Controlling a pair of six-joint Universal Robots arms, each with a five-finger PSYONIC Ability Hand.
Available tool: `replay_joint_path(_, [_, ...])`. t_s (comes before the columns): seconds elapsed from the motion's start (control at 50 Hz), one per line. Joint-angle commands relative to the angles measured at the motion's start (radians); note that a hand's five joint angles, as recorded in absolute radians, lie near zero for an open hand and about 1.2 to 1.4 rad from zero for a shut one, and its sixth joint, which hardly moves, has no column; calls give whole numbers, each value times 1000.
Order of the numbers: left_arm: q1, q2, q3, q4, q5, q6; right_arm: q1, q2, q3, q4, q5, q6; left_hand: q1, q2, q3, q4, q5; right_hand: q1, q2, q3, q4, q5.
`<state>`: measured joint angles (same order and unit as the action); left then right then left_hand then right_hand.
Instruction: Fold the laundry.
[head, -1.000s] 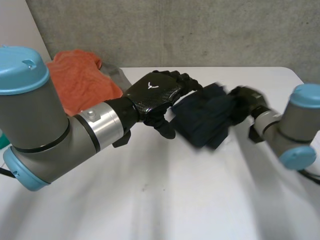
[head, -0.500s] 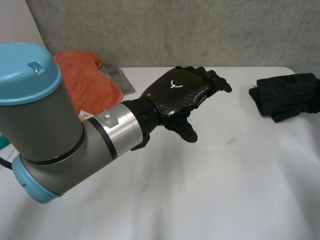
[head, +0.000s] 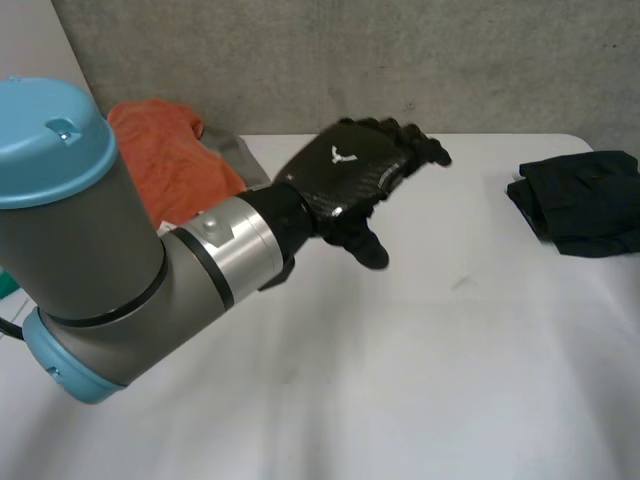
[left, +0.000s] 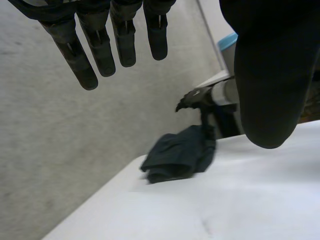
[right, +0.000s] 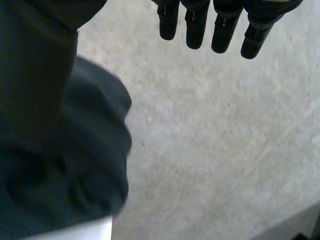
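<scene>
Left hand (head: 350, 175) outstretched above table (head: 400, 380).

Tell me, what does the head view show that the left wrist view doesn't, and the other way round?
Head view: the orange cloth at the table's far left, and the left arm leading to the back of the left robot hand. Left wrist view: the right robot hand next to the dark cloth, and the left robot hand's straight fingers from the palm side. Both: the dark cloth, the white table, the grey wall.
</scene>
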<state>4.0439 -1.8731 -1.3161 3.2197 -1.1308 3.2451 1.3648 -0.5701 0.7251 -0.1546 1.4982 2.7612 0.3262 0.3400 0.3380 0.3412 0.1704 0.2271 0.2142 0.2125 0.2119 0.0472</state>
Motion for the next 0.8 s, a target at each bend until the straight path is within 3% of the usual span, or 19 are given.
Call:
replay_joint_path(0.02, [114,11,8,164,-167,11,75,-319,521,-306,-96,-109,69,55,57,54,51,-53,-40,-38,-37,-47])
replay_joint_path(0.08, [205,-4,14,204,-207,36,138,-425,714,-397,-175,-207,69,55,57,54,51,-53,-40,-38,-37,-47])
replay_joint_path(0.16, [315,-110,60,218,-230,160,172,-513,902,-428,-297,-338,69,55,57,54,51,-53,-40,-38,-37,-47])
replay_joint_path(0.26, [470,-329,181,224,-231,427,209,-608,1063,-393,-426,-511,66,53,55,51,48,-53,-40,-38,-37,-47])
replay_joint_path(0.36, [541,-520,311,219,-205,548,250,-660,1125,-269,-429,-577,93,79,81,78,74,-53,-40,-38,-37,-47])
replay_joint_path(0.46, [575,-650,393,239,-104,539,266,-672,1146,-168,-431,-571,160,146,148,145,141,-53,-40,-38,-37,-47])
replay_joint_path(0.56, [592,-771,503,247,-70,538,272,-672,1163,-146,-426,-565,289,275,277,274,270,-53,-40,-38,-37,-47])
replay_joint_path(0.6, [593,-808,543,247,-69,538,270,-671,1171,-146,-414,-551,494,480,482,479,475,-53,-40,-38,-37,-47])
replay_joint_path(0.72, [601,-848,583,249,-67,538,269,-674,1183,-141,-401,-486,803,789,791,788,784,-53,-40,-38,-37,-47])
replay_joint_path(0.76, [607,-851,586,249,-67,538,269,-682,1185,-140,-400,-466,1017,1003,1005,1002,998,-53,-40,-38,-37,-47])
replay_joint_path(0.8, [609,-851,583,247,-70,538,267,-691,1185,-140,-400,-454,1070,1056,1058,1055,1051,-53,-40,-38,-37,-47])
